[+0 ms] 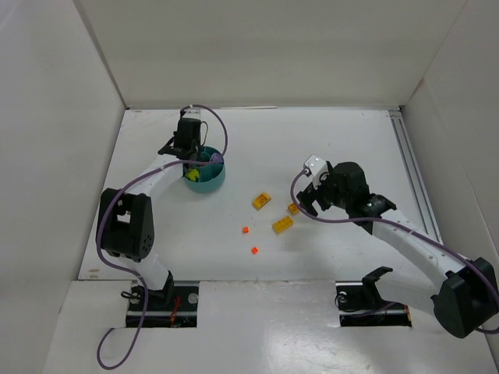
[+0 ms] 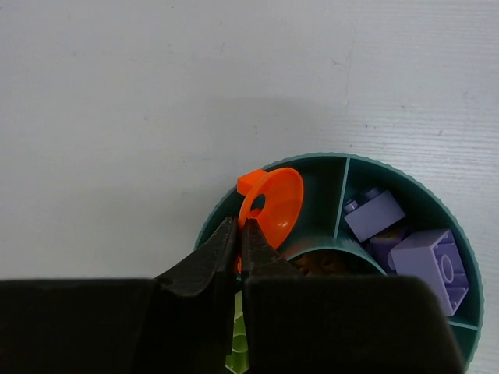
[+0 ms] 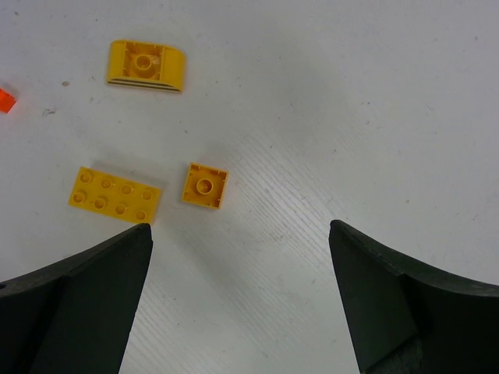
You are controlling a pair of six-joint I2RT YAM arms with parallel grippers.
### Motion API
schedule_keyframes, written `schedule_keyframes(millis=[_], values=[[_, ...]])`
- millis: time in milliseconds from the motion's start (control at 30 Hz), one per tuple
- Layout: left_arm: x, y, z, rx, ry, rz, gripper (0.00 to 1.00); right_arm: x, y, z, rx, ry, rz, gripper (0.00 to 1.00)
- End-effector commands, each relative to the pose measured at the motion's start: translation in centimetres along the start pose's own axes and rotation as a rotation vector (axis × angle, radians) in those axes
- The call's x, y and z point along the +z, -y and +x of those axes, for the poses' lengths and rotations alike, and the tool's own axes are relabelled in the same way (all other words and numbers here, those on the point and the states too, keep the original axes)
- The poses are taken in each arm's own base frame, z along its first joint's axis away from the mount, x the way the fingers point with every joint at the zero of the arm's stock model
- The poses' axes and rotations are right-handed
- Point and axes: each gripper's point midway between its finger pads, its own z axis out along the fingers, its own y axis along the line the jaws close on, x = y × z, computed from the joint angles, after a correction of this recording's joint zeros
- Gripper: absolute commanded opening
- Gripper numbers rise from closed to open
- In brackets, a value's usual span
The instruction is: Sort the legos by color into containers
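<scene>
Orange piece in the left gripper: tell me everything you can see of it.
The orange piece is a small, glossy plastic funnel shape with a round hole near its centre and a tab at its upper left. The left gripper pinches its lower rim. It is tilted on edge over the teal dish, left of the purple bricks. Contact with the dish cannot be judged.

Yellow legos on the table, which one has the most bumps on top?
The long flat lego, with eight bumps. The small square lego and the rounded lego each show only one.
</scene>
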Motion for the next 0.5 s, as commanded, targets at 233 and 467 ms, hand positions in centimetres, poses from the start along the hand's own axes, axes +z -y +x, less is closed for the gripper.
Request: schedule_keyframes(millis=[233,467], values=[[-0.4,-0.5,0.5,-0.051,-0.024,-0.022,0.17,-1.2,1.2,-2.5,-0.037,0.086,0.042,0.99],[-2.9,-0.8,-2.1,-0.099,0.043,0.006,0.27,-2.1,1.1,-3.1,-0.044,0.119,0.044,0.99]])
